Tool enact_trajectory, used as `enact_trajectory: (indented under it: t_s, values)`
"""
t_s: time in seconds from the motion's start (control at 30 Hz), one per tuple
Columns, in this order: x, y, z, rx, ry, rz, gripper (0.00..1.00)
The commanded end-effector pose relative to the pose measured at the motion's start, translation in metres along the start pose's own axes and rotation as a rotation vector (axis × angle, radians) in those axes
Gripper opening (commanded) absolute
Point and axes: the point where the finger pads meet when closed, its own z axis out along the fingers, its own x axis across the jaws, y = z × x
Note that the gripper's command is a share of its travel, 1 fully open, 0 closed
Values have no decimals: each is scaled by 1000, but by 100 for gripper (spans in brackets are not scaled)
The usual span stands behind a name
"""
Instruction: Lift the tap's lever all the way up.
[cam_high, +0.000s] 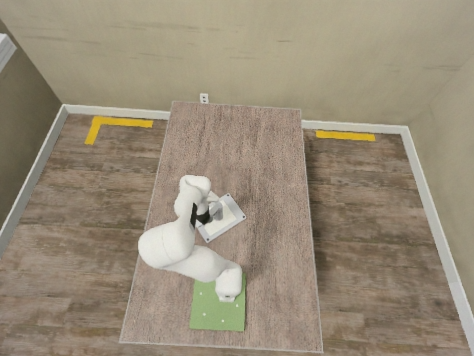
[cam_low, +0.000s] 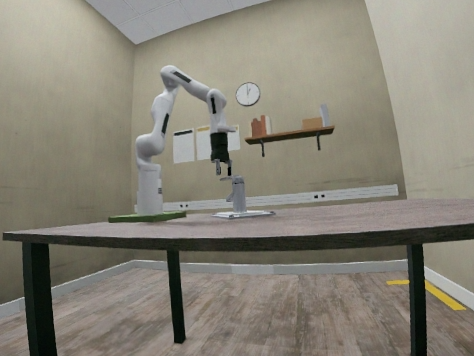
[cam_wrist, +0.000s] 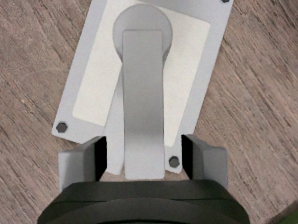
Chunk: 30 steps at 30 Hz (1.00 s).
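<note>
Between the released claw's (cam_wrist: 144, 156) spread fingers lies the tap's lever (cam_wrist: 143, 105), untouched.

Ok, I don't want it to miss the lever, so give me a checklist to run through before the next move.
1. Gripper open, nothing held: ok.
2. Lever centred between the fingers in the wrist view: ok.
3. Fingers apart from the lever sides, gaps on both: ok.
4. Fingertips level with the lever: not ok, just above it in the exterior view.
5. Tap upright on its plate: ok.
6. Lever fully down: cannot tell.
</note>
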Motion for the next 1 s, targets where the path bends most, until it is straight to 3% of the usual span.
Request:
enact_trajectory:
  t_s: [0.0, 0.97]
  values:
    - [0, 0, 0, 0, -1, 0, 100]
    - [0, 0, 10, 0, -1, 0, 100]
